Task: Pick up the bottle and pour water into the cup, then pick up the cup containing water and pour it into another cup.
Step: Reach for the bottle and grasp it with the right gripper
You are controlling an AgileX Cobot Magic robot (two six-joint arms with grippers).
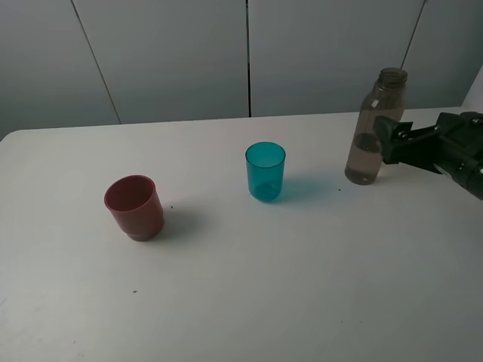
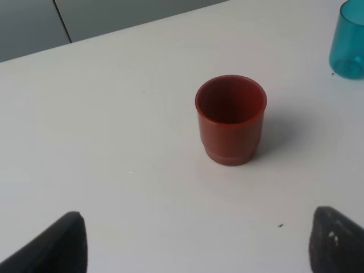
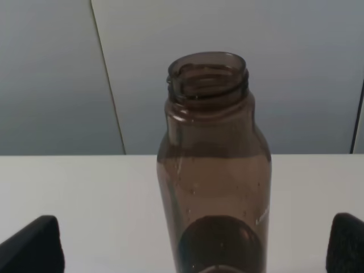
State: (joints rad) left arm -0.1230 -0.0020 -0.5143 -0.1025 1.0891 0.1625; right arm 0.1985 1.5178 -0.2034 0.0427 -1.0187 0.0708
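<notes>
The smoky brown bottle (image 1: pixel 375 128) stands upright and uncapped at the table's right rear, with liquid low inside it. My right gripper (image 1: pixel 386 140) reaches it from the right. In the right wrist view the bottle (image 3: pixel 213 165) fills the middle, and the right gripper (image 3: pixel 190 245) is open, one finger (image 3: pixel 31 244) far off on each side and neither touching. The teal cup (image 1: pixel 265 171) stands mid-table and the dull-red cup (image 1: pixel 134 207) at the left. My left gripper (image 2: pixel 196 245) is open and empty, short of the red cup (image 2: pixel 231 119). The teal cup (image 2: pixel 348 42) shows at that view's edge.
The white table (image 1: pixel 249 294) carries only these three things. A grey panelled wall (image 1: pixel 173 53) rises behind its far edge. The right arm's black body (image 1: pixel 453 154) hangs over the table's right side.
</notes>
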